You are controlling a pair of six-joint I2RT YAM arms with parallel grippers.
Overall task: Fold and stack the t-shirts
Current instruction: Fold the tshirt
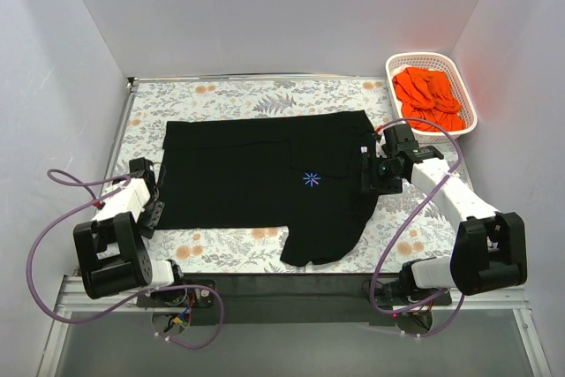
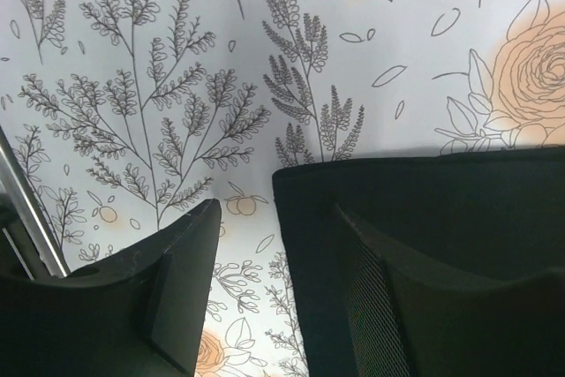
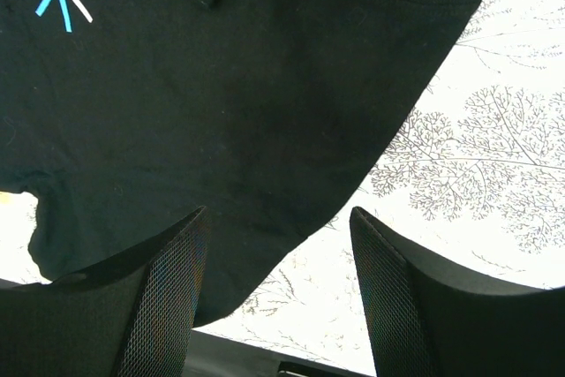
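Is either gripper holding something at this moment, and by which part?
Nothing is held. The left gripper and the right gripper are both open, each over an edge of the black shirt.

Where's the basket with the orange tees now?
Top view: the white basket sits at far right, just beyond the right gripper, right of the black t-shirt.
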